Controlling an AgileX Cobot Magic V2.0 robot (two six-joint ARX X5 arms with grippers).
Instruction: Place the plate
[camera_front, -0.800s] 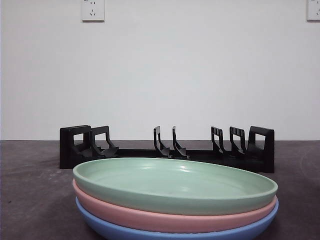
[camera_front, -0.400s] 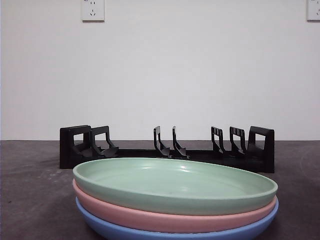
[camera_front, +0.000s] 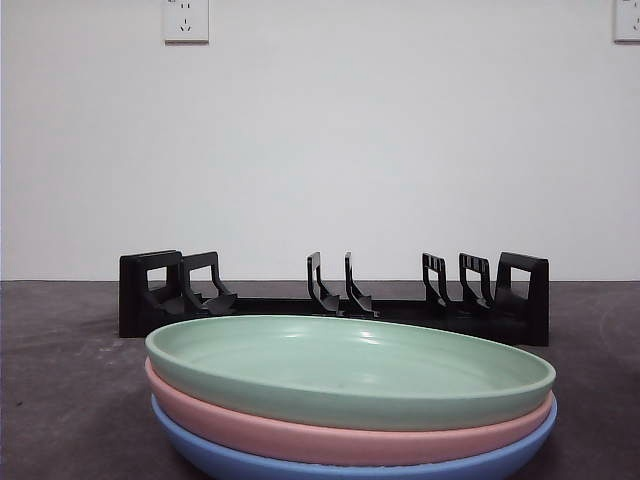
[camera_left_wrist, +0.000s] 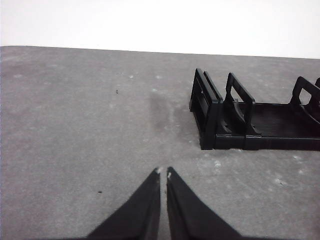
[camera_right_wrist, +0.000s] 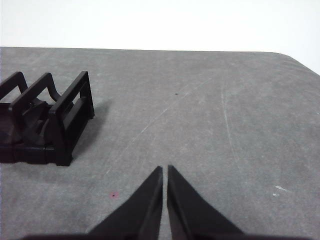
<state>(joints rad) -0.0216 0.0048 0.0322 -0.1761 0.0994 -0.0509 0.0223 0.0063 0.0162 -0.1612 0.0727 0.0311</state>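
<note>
A stack of three plates stands near and large in the front view: a green plate (camera_front: 350, 368) on top, a pink plate (camera_front: 300, 430) under it, a blue plate (camera_front: 240, 462) at the bottom. Behind them stands an empty black plate rack (camera_front: 335, 297) with upright slots. One end of the rack shows in the left wrist view (camera_left_wrist: 235, 117), the other end in the right wrist view (camera_right_wrist: 45, 120). My left gripper (camera_left_wrist: 163, 172) is shut and empty over bare table, short of the rack. My right gripper (camera_right_wrist: 165, 168) is shut and empty over bare table beside the rack. Neither gripper shows in the front view.
The grey table (camera_left_wrist: 90, 115) stretches around the rack. Its rounded corner shows in the right wrist view (camera_right_wrist: 295, 57). A white wall with two sockets (camera_front: 186, 20) stands behind the table.
</note>
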